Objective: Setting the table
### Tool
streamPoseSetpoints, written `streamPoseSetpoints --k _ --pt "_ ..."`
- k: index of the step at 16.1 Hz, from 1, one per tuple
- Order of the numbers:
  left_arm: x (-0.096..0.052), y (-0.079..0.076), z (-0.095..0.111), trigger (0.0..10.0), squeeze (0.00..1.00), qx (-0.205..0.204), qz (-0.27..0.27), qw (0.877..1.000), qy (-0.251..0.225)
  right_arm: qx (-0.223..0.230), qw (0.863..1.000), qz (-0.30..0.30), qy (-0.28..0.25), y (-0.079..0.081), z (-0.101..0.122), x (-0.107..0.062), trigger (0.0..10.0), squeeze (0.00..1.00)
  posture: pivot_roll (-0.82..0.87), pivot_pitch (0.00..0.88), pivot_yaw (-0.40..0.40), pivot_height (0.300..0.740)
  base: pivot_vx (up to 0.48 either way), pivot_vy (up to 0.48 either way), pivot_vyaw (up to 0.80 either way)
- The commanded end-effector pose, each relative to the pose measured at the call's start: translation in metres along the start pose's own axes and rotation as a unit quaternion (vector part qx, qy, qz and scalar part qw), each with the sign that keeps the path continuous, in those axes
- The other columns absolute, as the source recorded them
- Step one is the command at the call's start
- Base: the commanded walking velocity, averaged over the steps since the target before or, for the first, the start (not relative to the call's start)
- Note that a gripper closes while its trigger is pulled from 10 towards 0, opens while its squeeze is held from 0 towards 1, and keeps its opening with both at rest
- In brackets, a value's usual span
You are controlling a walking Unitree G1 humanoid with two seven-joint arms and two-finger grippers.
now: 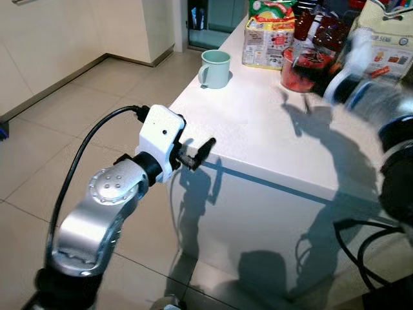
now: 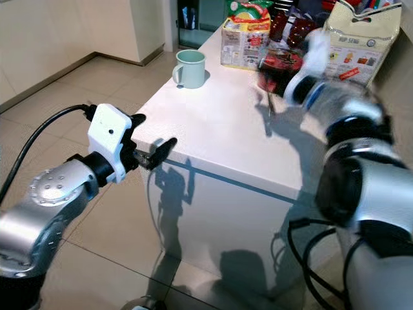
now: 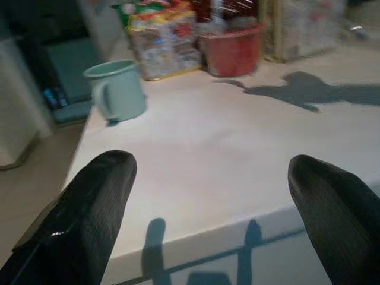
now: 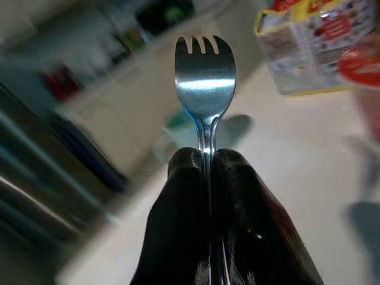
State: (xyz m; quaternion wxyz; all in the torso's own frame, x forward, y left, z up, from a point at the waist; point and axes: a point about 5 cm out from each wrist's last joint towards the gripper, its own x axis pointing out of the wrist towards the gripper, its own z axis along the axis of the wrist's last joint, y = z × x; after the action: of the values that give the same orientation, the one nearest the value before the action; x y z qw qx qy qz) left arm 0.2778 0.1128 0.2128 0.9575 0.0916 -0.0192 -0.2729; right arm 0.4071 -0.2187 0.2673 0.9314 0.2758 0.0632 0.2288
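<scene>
Nearest the head camera is the left arm, lower left of the frame, its left hand [image 1: 197, 154] held just off the table's near corner with fingers spread wide and nothing between them.

Task item: a fork [image 4: 205, 89], clamped by its handle between the closed fingers of the right hand [image 4: 208, 163]. Its long axis runs straight out along the fingers, tines forward and clear of them. In the head views the right arm is blurred at upper right, above the far side of the table [image 1: 258, 123]; the fork cannot be made out there.

Key relation: the fork hangs above the tabletop, and bare white surface lies below and toward the near edge. The right hand alone carries it and, in my judgement, must lower it onto that bare area; the left hand is nearer the edge but idle.

Surroundings: a green mug [image 1: 215, 68] stands at the far left edge. A red tub [image 3: 231, 50], a printed carton [image 1: 268, 39] and a paper bag [image 2: 358, 42] crowd the far end, close to the right hand. These are the likely obstructions; the middle of the table is free.
</scene>
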Motion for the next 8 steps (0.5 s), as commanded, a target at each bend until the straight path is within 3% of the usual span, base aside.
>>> streamPoseSetpoints --k 1,2,3,4,5,6,8 --pt "0.004 0.002 0.004 10.0 0.0 -0.004 0.025 1.0 -0.013 0.048 0.998 0.029 -0.023 0.006 0.012 -0.004 0.0 0.0 -0.01 0.0 0.005 0.74 0.0 0.0 0.0" --pt "0.007 0.005 0.005 10.0 0.0 -0.013 0.051 0.998 -0.023 0.058 0.997 0.046 -0.031 0.013 0.015 -0.009 0.0 0.0 -0.02 0.0 0.012 0.74 0.0 0.0 0.0" --pt "0.008 0.008 0.006 10.0 0.0 -0.01 0.064 0.997 -0.03 0.039 0.997 0.048 -0.042 0.021 0.008 -0.016 0.0 0.0 -0.03 0.0 0.015 0.74 0.0 0.0 0.0" --pt "0.009 0.009 0.006 10.0 0.0 -0.007 0.07 0.997 -0.033 0.021 0.997 0.05 -0.061 0.03 0.0 -0.022 3.9 0.0 -0.04 0.0 0.02 0.74 0.0 0.0 0.0" --pt "0.008 0.011 0.006 10.0 0.0 0.0 0.077 0.996 -0.035 -0.019 0.994 0.045 -0.1 0.045 -0.015 -0.037 10.0 0.0 -0.04 0.0 0.023 0.74 0.0 0.0 0.0" --pt "0.007 0.01 0.006 10.0 0.0 0.005 0.076 0.996 -0.035 -0.024 0.987 0.048 -0.153 0.059 -0.033 -0.052 10.0 0.0 -0.03 0.0 0.02 0.74 0.0 0.0 0.0" --pt "0.003 0.007 0.004 10.0 0.0 0.002 0.083 0.996 -0.033 0.011 0.979 0.041 -0.2 0.072 -0.052 -0.071 10.0 0.0 -0.03 0.0 0.01 0.74 -0.126 0.0 0.0"
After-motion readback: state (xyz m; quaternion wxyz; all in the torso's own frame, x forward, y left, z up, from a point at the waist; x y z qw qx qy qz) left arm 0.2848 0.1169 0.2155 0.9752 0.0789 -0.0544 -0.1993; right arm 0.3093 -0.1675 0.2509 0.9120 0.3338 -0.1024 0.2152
